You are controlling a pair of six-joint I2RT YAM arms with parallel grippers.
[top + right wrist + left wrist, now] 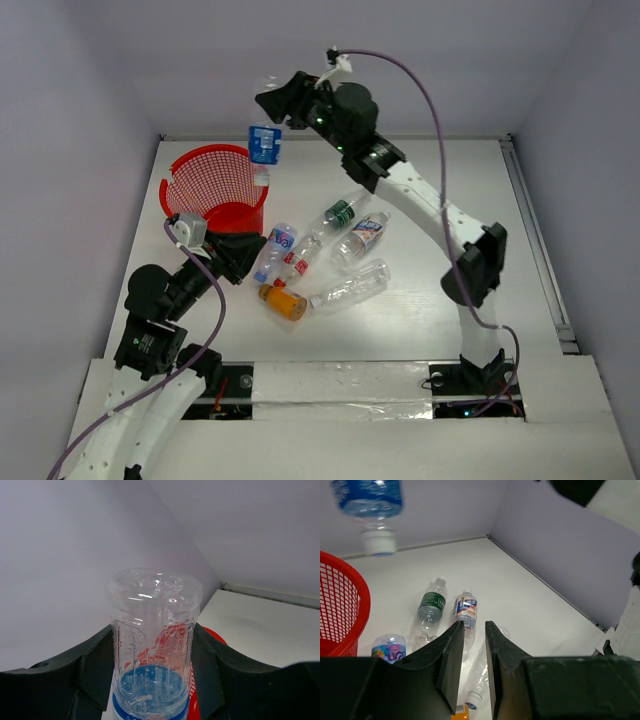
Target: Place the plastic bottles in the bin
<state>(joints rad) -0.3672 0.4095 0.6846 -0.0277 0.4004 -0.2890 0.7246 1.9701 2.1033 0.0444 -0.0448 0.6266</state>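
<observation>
Blue-labelled bottle (264, 145) hangs vertically, cap down, clamped in my right tool (275, 108) over the bin (205, 149) rim.

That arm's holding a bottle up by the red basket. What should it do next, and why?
Probably the right gripper should carry the blue-labelled bottle a touch further over the bin, then let go. The bottle hangs cap-down, and from above its cap looks level with the bin's rim edge, not its middle, so a drop now might clip the rim.
</observation>
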